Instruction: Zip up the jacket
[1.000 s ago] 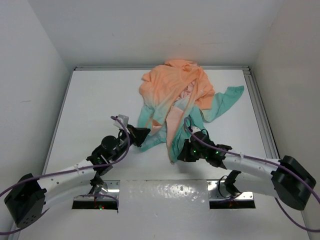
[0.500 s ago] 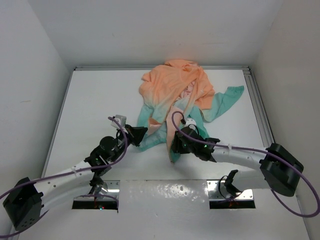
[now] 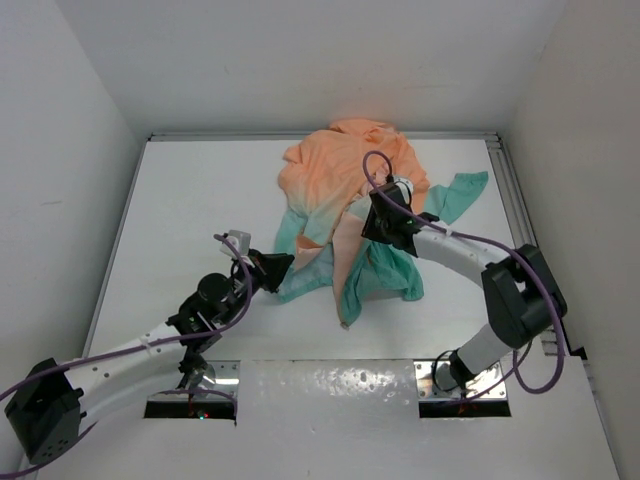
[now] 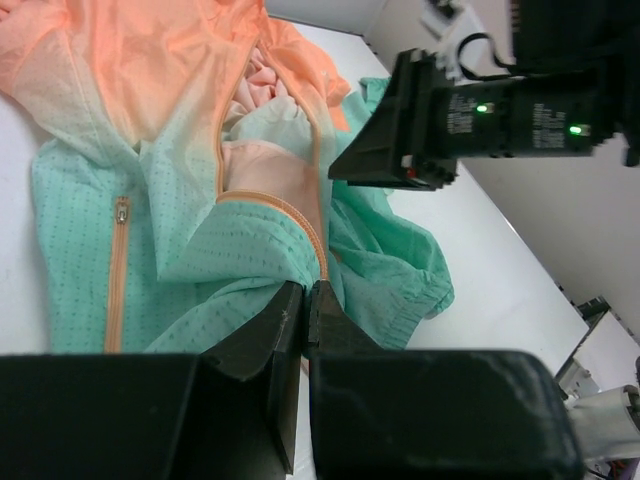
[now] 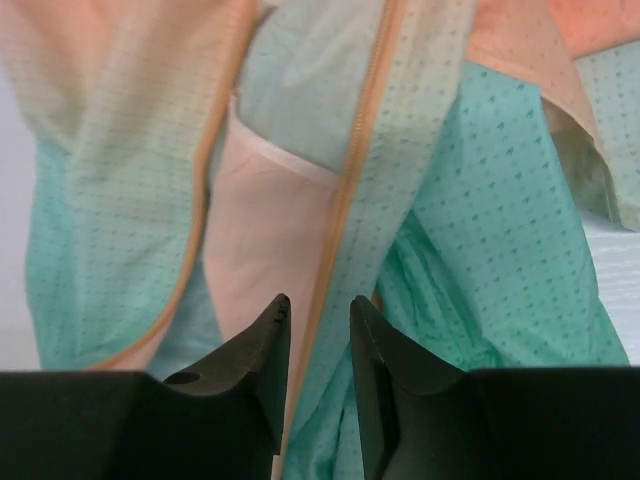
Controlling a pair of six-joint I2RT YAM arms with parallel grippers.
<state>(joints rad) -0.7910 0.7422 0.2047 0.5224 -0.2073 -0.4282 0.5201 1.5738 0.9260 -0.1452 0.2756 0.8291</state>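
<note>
The jacket (image 3: 340,180) lies crumpled at the back middle of the table, peach-orange at the far end and teal towards me, with pale pink lining showing. My left gripper (image 3: 278,268) is at its near left hem, shut on the orange zipper edge (image 4: 322,262) of the teal front; the jaws (image 4: 307,292) meet on the fabric. My right gripper (image 3: 388,222) is above the middle of the jacket. In the right wrist view it is open (image 5: 320,305), with an orange zipper strip (image 5: 345,200) running between the fingers and nothing gripped.
The white table (image 3: 190,210) is boxed in by white walls on three sides. A metal rail (image 3: 515,210) runs along the right edge. A teal sleeve (image 3: 462,190) stretches towards that rail. The right arm's wrist (image 4: 480,110) hangs close above the jacket.
My right gripper has moved from the near teal hem away from me to above the jacket's middle. The teal fabric now lies spread to the near right. The left gripper has hardly moved.
</note>
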